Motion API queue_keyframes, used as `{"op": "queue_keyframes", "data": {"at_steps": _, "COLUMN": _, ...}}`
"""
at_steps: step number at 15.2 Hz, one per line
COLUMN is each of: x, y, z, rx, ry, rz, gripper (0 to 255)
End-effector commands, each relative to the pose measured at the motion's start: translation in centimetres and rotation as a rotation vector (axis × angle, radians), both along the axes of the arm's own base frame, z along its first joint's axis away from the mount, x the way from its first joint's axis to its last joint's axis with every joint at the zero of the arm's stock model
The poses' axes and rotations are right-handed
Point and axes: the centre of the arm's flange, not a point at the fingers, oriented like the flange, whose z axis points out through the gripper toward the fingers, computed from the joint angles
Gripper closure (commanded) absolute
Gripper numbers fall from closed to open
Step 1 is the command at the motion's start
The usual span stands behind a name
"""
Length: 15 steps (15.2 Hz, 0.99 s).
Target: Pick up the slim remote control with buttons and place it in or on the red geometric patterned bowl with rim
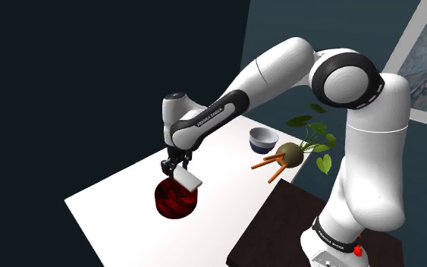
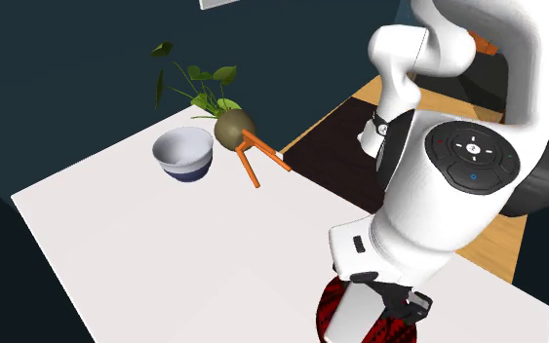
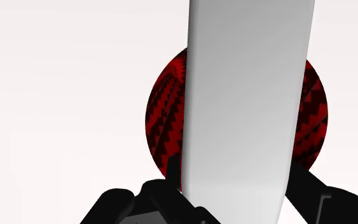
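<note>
Dark wall behind white counter point(image 1: 120, 197). Shoulder view, left of centre: red zigzag bowl point(image 1: 172, 202) on the counter. Just above it, the gripper point(image 1: 177, 168) is clamped on the slim remote point(image 1: 188, 179), drawn plain pale grey. Remote hangs over the bowl's opening; can't tell if they touch. Further right: white-and-blue bowl point(image 1: 262, 139), then a leafy plant pot point(image 1: 291, 153) w/ orange legs.

White lettering on the arm's dark forearm band point(image 1: 208, 115), too small for me to read, a similar line on the base ring point(image 1: 331, 238), also illegible, no other writing I can read
</note>
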Motion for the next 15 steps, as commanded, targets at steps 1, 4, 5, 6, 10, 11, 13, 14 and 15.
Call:
{"op": "queue_keyframes", "data": {"at_steps": 1, "x": -0.6, "y": 2.0, "z": 0.1, "rx": 0.000, "ry": 0.000, "rz": -0.002, "gripper": 255}}
{"op": "queue_keyframes", "data": {"at_steps": 4, "x": -0.6, "y": 2.0, "z": -1.5, "rx": 0.000, "ry": 0.000, "rz": -0.002, "gripper": 255}}
{"op": "queue_keyframes", "data": {"at_steps": 5, "x": -0.6, "y": 2.0, "z": -2.0, "rx": 0.000, "ry": 0.000, "rz": -0.002, "gripper": 255}}
{"op": "queue_keyframes", "data": {"at_steps": 6, "x": -0.6, "y": 2.0, "z": -2.5, "rx": 0.000, "ry": 0.000, "rz": -0.002, "gripper": 255}}
{"op": "queue_keyframes", "data": {"at_steps": 10, "x": -0.6, "y": 2.0, "z": -4.6, "rx": 0.000, "ry": 0.000, "rz": -0.002, "gripper": 255}}
{"op": "queue_keyframes", "data": {"at_steps": 11, "x": -0.6, "y": 2.0, "z": -5.2, "rx": 0.000, "ry": 0.000, "rz": -0.002, "gripper": 255}}
{"op": "queue_keyframes", "data": {"at_steps": 13, "x": -0.6, "y": 2.0, "z": -6.2, "rx": 0.000, "ry": 0.000, "rz": -0.002, "gripper": 255}}
{"op": "queue_keyframes", "data": {"at_steps": 14, "x": -0.6, "y": 2.0, "z": -7.1, "rx": 0.000, "ry": 0.000, "rz": -0.002, "gripper": 255}}
{"op": "queue_keyframes", "data": {"at_steps": 15, "x": -0.6, "y": 2.0, "z": -7.1, "rx": 0.000, "ry": 0.000, "rz": -0.002, "gripper": 255}}
